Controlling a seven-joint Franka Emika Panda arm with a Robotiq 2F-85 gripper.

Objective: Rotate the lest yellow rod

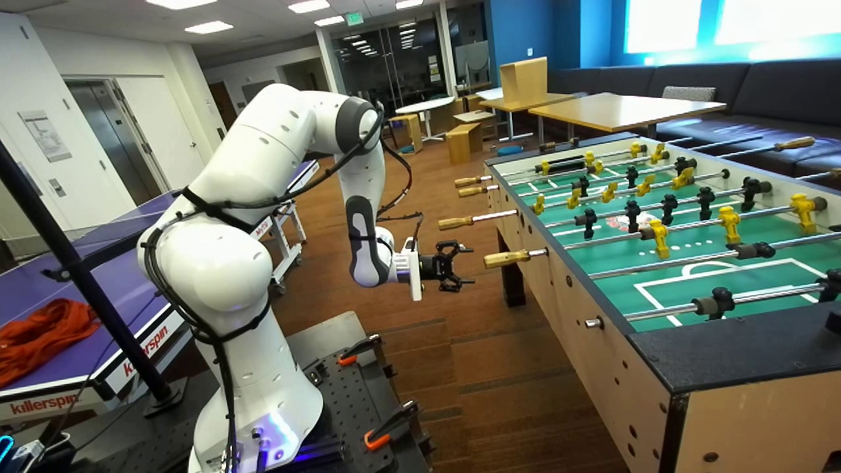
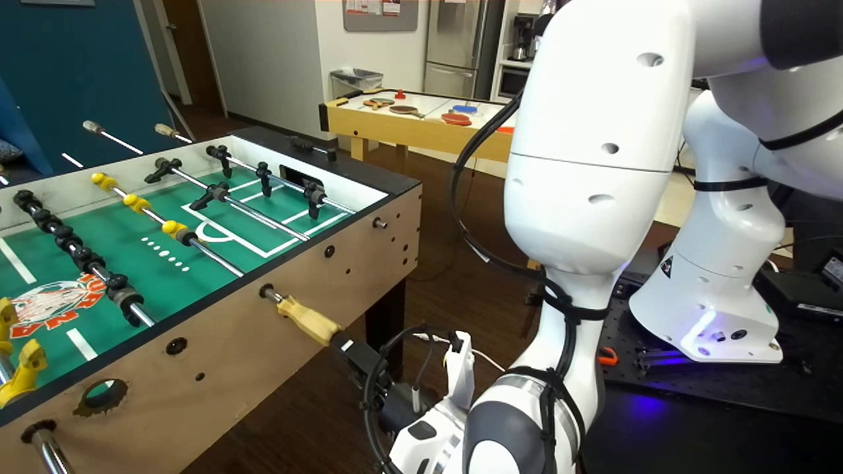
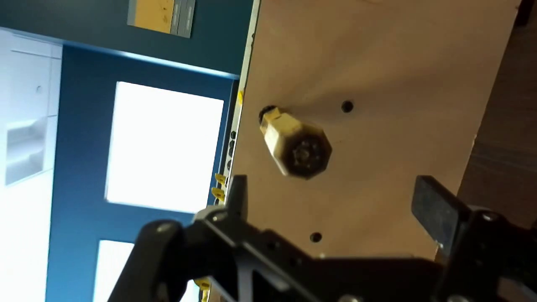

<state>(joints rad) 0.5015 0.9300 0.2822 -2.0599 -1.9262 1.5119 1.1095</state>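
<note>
A foosball rod with yellow players (image 1: pixel 729 225) crosses the green field. Its yellow wooden handle (image 1: pixel 506 258) sticks out of the table's side, and also shows in an exterior view (image 2: pixel 308 320). In the wrist view the faceted handle (image 3: pixel 304 153) points at the camera, its dark end above the finger gap and nearer the left finger. My black gripper (image 1: pixel 468 265) is open and empty. Its fingertips are a short gap from the handle's end. In an exterior view the gripper (image 2: pixel 349 345) overlaps the handle's end. In the wrist view both fingers (image 3: pixel 335 193) are wide apart.
The foosball table's wooden side wall (image 1: pixel 591 328) stands close in front of the gripper. Another wooden handle (image 1: pixel 455 223) sticks out farther along. A bare rod end (image 1: pixel 594 323) pokes out on the near side. A purple ping-pong table (image 1: pixel 131 328) is behind the arm.
</note>
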